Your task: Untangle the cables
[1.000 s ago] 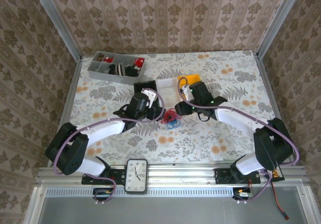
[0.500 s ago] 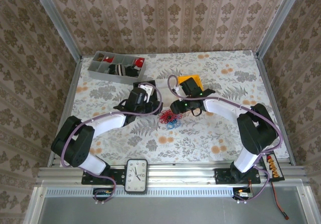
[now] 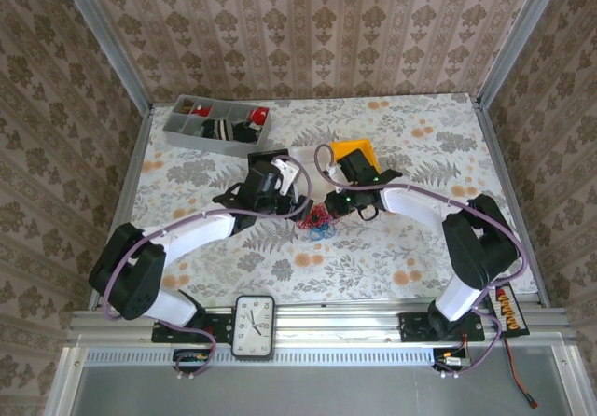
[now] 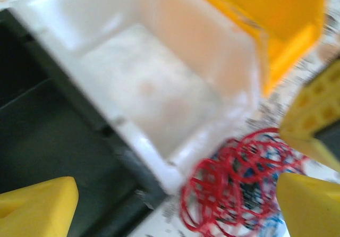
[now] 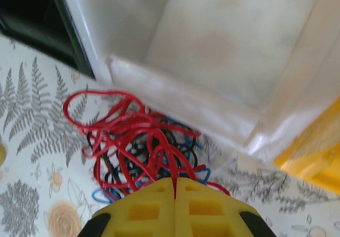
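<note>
On the flowery table (image 3: 401, 248), the white bin (image 4: 154, 88) sits just behind the cables (image 5: 133, 141), a red, blue and black tangle. The left gripper (image 4: 172, 205) hangs over them, fingers spread wide, ready to grab. The right gripper (image 5: 175, 186) pinches a red loop tight, likely to pull it loose.

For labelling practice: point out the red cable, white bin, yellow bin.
red cable (image 5: 135, 128), right wrist view, looped strands
white bin (image 5: 228, 40), right wrist view, bare floor
yellow bin (image 5: 317, 147), right wrist view, wall
</note>
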Tool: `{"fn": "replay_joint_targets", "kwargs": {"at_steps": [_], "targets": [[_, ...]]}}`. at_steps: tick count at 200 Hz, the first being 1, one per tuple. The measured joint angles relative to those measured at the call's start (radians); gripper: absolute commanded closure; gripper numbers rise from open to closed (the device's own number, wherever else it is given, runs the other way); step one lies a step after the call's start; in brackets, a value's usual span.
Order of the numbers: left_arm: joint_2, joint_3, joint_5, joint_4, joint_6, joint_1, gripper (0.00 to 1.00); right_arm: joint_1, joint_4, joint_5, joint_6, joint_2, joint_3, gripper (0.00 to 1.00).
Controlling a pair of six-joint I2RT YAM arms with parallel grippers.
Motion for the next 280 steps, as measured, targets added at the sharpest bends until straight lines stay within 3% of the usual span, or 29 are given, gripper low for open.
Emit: {"fn": "replay_joint_targets", "kwargs": {"at_steps": [43, 88, 148, 203, 236, 280], "targets": [[0.03, 0.01, 0.042, -0.06, 0.06, -0.059, 0.06, 0.0, 0.057, -0.072, 0.08, -0.092, -0.103, 1.0], [0.163, 0.062, 0.05, -0.061, 0.087, -0.071, 0.21, 0.0, 0.076, -0.118, 0.128, -0.121, -0.166, 1.0], [0.24, 0.105, 0.058, -0.069, 0.124, -0.071, 0.63, 0.0, 0.061, -0.081, 0.159, -0.188, -0.171, 1.0], [0.275, 0.102, 0.064, -0.068, 0.119, -0.071, 1.0, 0.0, 0.037, 0.058, 0.18, -0.19, -0.1, 1.0], [0.27, 0.074, 0.051, -0.053, 0.122, -0.071, 1.0, 0.002, 0.028, 0.218, 0.207, -0.188, -0.064, 1.0], [0.21, -0.013, -0.001, -0.014, 0.092, -0.071, 1.0, 0.008, -0.029, 0.533, 0.307, -0.188, -0.002, 1.0]]}}
